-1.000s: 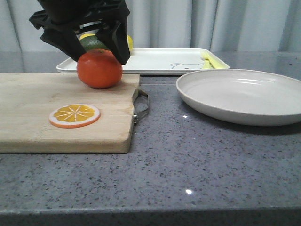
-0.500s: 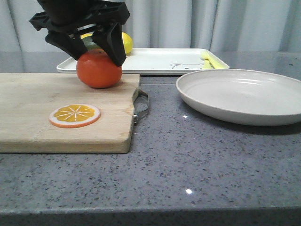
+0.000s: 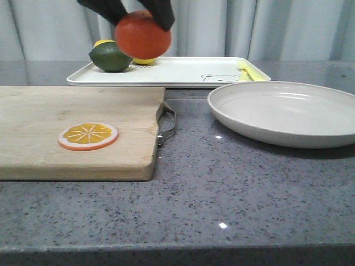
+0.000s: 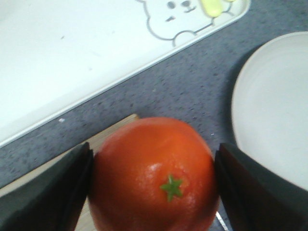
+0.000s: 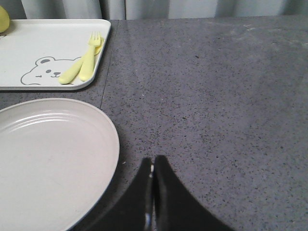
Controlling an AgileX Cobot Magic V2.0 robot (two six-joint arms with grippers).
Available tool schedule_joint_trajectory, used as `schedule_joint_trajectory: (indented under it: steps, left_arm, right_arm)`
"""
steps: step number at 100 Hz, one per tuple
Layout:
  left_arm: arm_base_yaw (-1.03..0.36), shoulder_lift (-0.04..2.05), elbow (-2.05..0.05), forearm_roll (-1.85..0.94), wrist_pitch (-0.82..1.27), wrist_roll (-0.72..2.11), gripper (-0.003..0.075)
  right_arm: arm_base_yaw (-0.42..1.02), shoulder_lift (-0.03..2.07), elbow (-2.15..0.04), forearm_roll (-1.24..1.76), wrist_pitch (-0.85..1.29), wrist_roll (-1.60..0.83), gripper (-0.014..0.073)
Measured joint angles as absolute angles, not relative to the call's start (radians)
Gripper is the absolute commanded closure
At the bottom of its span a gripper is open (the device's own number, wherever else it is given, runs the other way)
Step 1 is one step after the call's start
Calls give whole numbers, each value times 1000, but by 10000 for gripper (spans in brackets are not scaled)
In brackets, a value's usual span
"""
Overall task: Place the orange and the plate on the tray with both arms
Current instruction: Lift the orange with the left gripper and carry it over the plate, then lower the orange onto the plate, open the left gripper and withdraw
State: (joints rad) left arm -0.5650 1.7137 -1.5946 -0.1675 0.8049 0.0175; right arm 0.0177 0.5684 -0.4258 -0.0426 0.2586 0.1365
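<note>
Left end effector [image 4: 153, 187] clamps the orange [image 3: 142, 34] aloft; right end effector [image 5: 153, 166] pressed together; no writing.

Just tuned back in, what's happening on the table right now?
The left gripper holds the round bright-orange fruit in the air, above the gap between the wooden cutting board and the white rectangular bear-face tray. The wide off-white round plate sits on the grey counter, not on the tray. The right gripper is shut and empty beside the plate's rim.
</note>
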Motion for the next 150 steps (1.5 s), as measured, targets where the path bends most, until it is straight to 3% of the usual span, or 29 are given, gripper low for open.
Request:
schedule_joint_trajectory:
  steps: [46, 102, 111, 129, 150]
  left_arm:
    - [-789, 1914, -1795, -175, 820, 17, 355]
    - [-822, 1994, -1807, -177, 743, 17, 343]
    - [-822, 2003, -1807, -177, 741, 17, 311]
    - [-822, 2009, -1807, -186, 741, 17, 170]
    - [-822, 2009, -1807, -198, 738, 17, 127]
  right_arm:
    - [18, 568, -426, -43, 259, 137, 660]
    - [18, 568, -426, -43, 259, 137, 660]
    - [18, 568, -426, -43, 259, 137, 660]
    - [18, 568, -426, -43, 259, 137, 660]
    - [18, 568, -426, -43, 259, 137, 660]
